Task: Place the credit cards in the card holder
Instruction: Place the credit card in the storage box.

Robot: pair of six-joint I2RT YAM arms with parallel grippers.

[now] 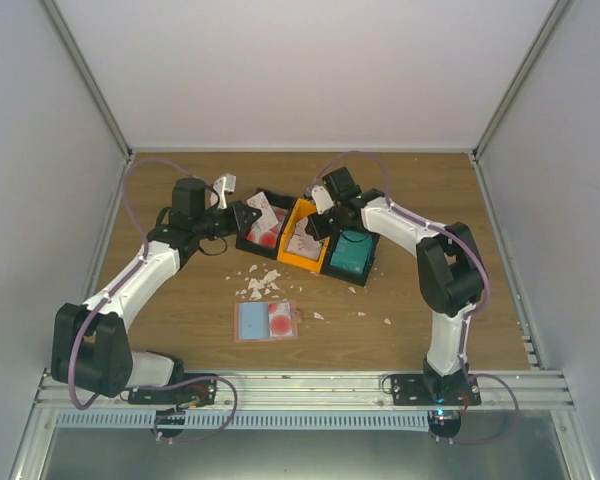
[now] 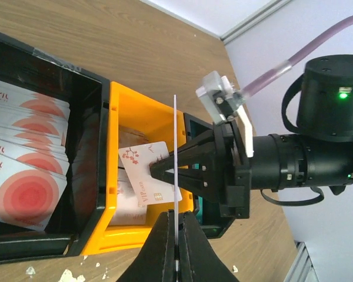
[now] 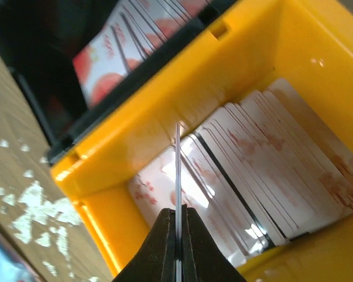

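Counter [image 1: 420,300]: wood, with the tray [image 1: 298,264] at 12 o'clock of centre and three bays side by side along 9–3. The black bay at 9 held red-print cards [image 2: 23,153]. The orange middle bay held a white stack [image 3: 270,164]. The bay at 3 looked teal.

Holder [image 1: 266,321]: lay flat and open on the counter at 6 o'clock from the tray, well apart from it. Long axis ran 9–3. A blue panel and a red-print panel showed inside; I couldn't tell whether those were cards already seated.

Left gripper [image 2: 176,235]: over the black bay, pinched tight on the left card [image 2: 175,117], which was seen edge-on in its wrist view.

Right gripper [image 3: 177,217]: over the orange bay, clamped on the right card [image 2: 142,170], white with red print, clear of the stack below.

Key relation: the holder sat at about 6 o'clock from the left gripper and about 7 o'clock from the right. Both looked roughly equally far, with the left lined up slightly more directly. Both cards were on edge while the holder lay flat, so my read is each needs laying down and squaring to the 9–3 axis before sliding in. The grippers were close together at the tray, so I'd take them one at a time.

Scraps [image 1: 260,283]: white bits on the counter between the tray and the holder, in the travel path.
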